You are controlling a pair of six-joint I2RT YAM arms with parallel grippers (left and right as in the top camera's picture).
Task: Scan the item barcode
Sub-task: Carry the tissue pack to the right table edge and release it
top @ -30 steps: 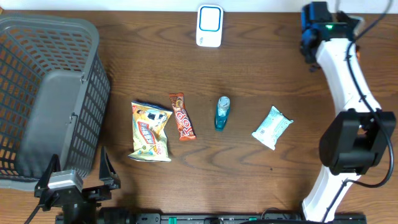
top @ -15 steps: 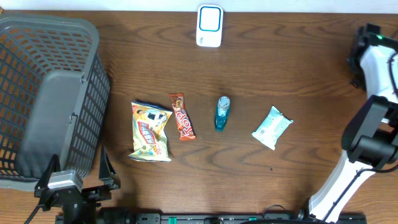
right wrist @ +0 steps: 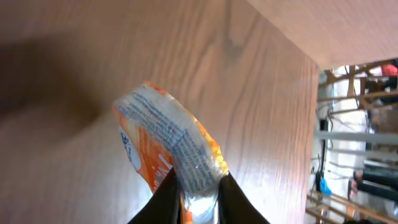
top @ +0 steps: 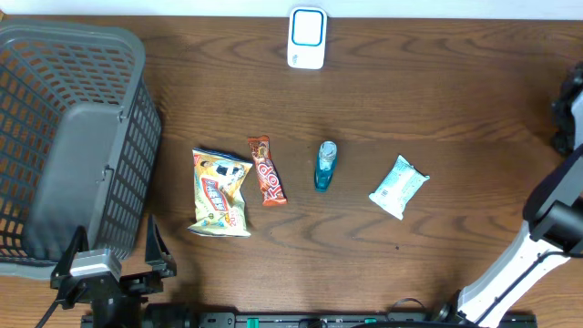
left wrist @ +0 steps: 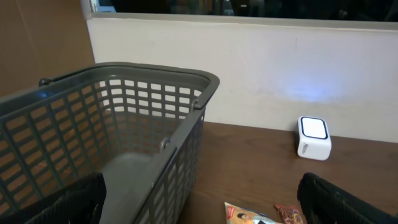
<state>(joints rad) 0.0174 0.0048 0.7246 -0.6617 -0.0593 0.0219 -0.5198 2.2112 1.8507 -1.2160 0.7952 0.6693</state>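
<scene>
An orange and silver snack packet (right wrist: 163,134) fills the right wrist view, held above the wooden table. My right gripper (right wrist: 198,182) is shut on its crimped silver end, printed text facing the camera. From overhead only the right arm (top: 557,205) shows at the right edge; its gripper and the packet are out of that frame. The white scanner with a blue face (top: 307,38) stands at the table's back edge and also shows in the left wrist view as the scanner (left wrist: 313,138). My left gripper (left wrist: 199,211) is open and empty beside the basket.
A grey mesh basket (top: 55,137) takes up the left side. In a row mid-table lie a yellow chip bag (top: 220,192), a brown candy bar (top: 267,170), a blue bottle (top: 325,165) and a pale teal packet (top: 398,187).
The right arm has swung from the back right corner outward, past the right edge of the overhead view. The left arm and the table items have not moved.
</scene>
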